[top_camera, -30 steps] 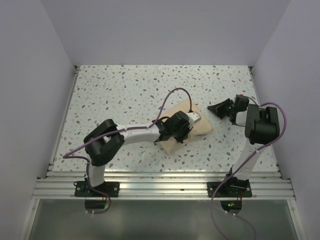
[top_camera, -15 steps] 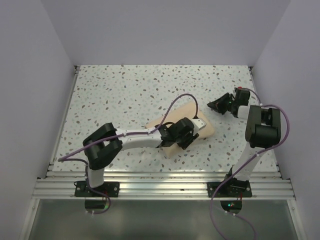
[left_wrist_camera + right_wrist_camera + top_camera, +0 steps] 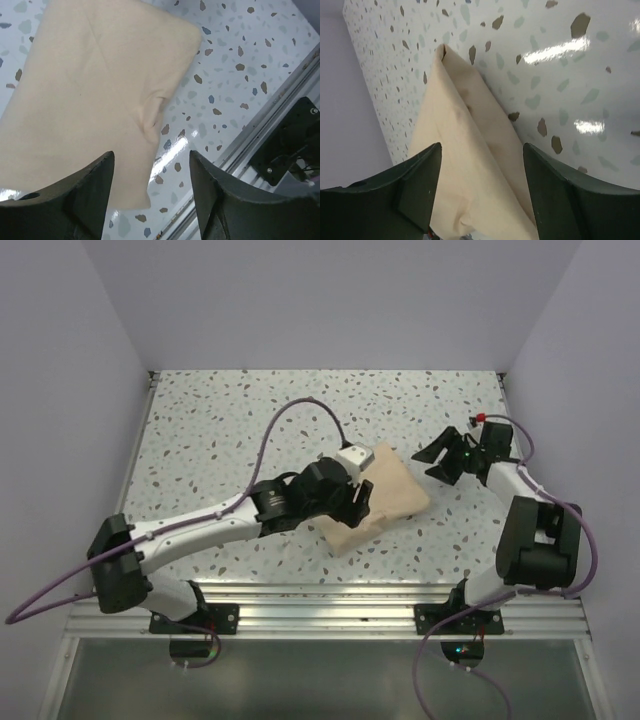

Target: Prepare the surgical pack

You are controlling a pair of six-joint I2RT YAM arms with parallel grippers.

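Speckled table (image 3: 250, 410); wrap sheet (image 3: 395, 495) folded mid-table; left pincer (image 3: 151, 170), right pincer (image 3: 482, 150) both spread

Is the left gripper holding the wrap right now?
No, the left gripper is open, its jaws apart over the wrap sheet with nothing pinched between them.

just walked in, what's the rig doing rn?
Both arms are at the surgical pack, a tan wrap sheet folded into a bundle on the table. The left end effector hovers open over it; the right end effector is open, facing its right corner. Neither grips the sheet. Contents aren't visible.
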